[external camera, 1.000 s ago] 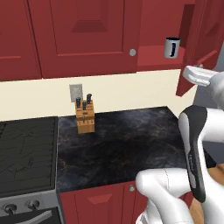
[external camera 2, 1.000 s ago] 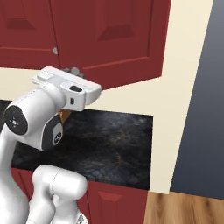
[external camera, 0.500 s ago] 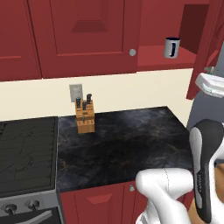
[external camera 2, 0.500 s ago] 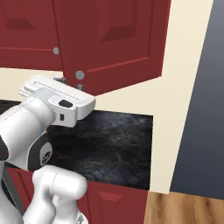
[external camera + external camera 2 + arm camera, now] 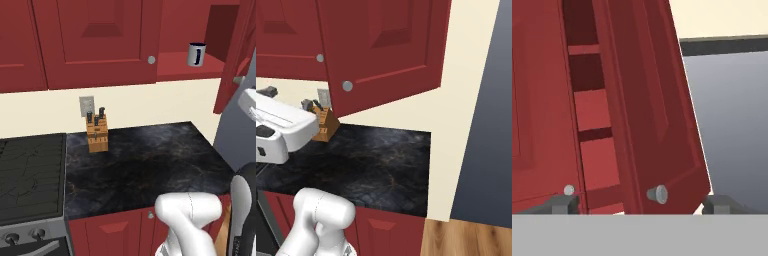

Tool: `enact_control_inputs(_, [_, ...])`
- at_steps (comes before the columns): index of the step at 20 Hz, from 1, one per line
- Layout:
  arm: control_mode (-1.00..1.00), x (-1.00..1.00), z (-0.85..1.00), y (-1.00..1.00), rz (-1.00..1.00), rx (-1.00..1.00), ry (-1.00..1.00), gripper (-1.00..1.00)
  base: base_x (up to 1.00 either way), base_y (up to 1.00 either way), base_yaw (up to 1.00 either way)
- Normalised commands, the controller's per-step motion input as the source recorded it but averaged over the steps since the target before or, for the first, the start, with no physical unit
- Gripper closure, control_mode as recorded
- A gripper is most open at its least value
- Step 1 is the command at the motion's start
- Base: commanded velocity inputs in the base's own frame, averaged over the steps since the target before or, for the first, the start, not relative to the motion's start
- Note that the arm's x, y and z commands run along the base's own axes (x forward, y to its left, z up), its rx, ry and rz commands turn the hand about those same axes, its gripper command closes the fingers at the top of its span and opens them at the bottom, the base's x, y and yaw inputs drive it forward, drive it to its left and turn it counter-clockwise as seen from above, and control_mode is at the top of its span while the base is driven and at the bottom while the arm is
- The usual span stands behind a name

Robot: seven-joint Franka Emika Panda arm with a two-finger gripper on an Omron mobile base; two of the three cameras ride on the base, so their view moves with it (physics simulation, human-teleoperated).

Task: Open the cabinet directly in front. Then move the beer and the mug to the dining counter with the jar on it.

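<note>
1. Hand view, nearest: gripper (image 5: pixel 639 204) at the bottom edge, its two dark tips far apart, jaws wide, nothing between them but air. The right door's round knob (image 5: pixel 658 194) sits just above the gap, not touched.
2. Same view, a bit further: right door (image 5: pixel 654 105) of the cabinet (image 5: pixel 542 100) swung out; its free edge runs from left of top centre to bottom centre. A narrow slot between the two doors shows the red inner shelf (image 5: pixel 594 109). Grey wall fills the right side beyond the door edge.
3. Left base view, lower right: white arm, cut off by the frame. Past it the black worktop (image 5: pixel 145 165), open room across most of it; knife block (image 5: pixel 97 132) stands near the back wall, left of centre; stove (image 5: pixel 30 175) at left edge.
4. Left base view, upper right: mug (image 5: pixel 197 54) on the open shelf, upright, near its front lip. Open door partly cut off by the right edge.
5. Right base view: open door covers the cabinet inside, upper centre. Wood floor (image 5: pixel 466 237) at lower right.
6. Cabinet depth behind the mug is dark, hard to read.
</note>
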Motion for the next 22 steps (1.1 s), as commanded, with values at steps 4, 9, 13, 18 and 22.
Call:
enact_control_inputs(4, [-1.0,0.33,-0.48,1.0,-0.13,-0.28,0.0,-1.0,0.0,0.0,0.0])
enact_control_inputs(9, [-1.0,0.98,-0.16,0.58,-0.28,-0.13,-0.01,-1.0,0.0,0.0,0.0])
enact_control_inputs(13, [-1.0,1.0,-0.28,0.39,-0.25,-0.08,0.04,-1.0,0.0,0.0,0.0])
enact_control_inputs(18, [-1.0,1.0,-0.32,0.05,-0.33,-0.05,0.15,-1.0,0.0,0.0,0.0])
enact_control_inputs(22, [-1.0,0.88,-0.21,-0.26,-0.31,0.0,0.26,-1.0,0.0,0.0,0.0])
